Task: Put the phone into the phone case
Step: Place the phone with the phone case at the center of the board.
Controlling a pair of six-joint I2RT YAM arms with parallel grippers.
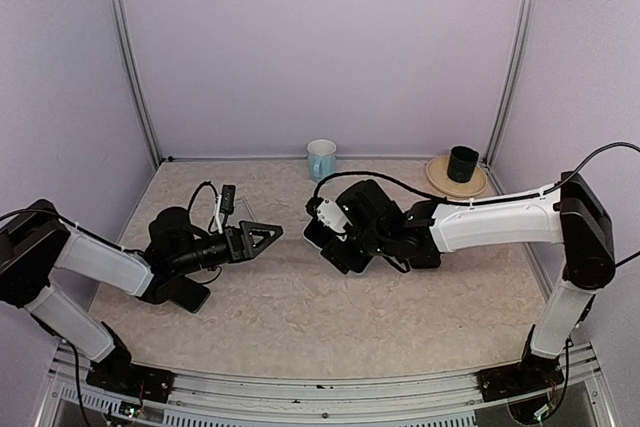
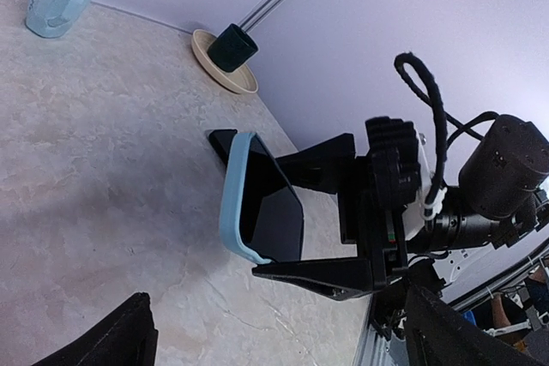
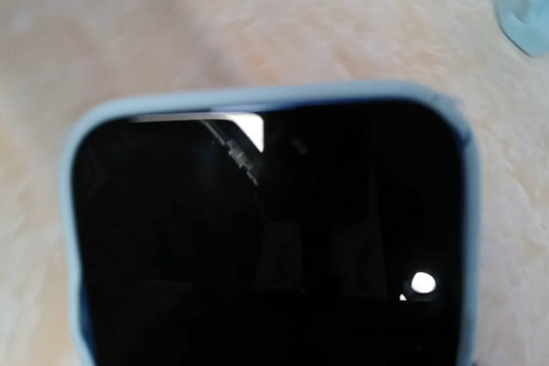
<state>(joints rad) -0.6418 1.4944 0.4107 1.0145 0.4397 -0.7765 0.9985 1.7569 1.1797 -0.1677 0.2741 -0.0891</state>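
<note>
Wide-spread jaws on the left gripper, nothing between them. Hangs over the left half of the pale marbled table, aimed rightward at the phone, close to it yet apart.

Jaws of the right gripper clamped on the long sides of a light blue phone case with a black glossy phone seated in it. Holds the pair near the middle of the table, tilted up on one long edge, screen toward the right wrist camera. Impossible to tell whether the lower edge touches the table.

In the right wrist view, blue rim around the top and both sides of the dark screen, corners rounded, lower part cut off by the frame. In the left wrist view, a small black corner past the case's far end. Unclear whether phone or something behind it.

At the middle of the far edge, a pale blue ceramic mug, upright, handle visible. In the far right corner, a round beige plate with a dark cylindrical cup standing on it. Both well apart from the phone.
</note>
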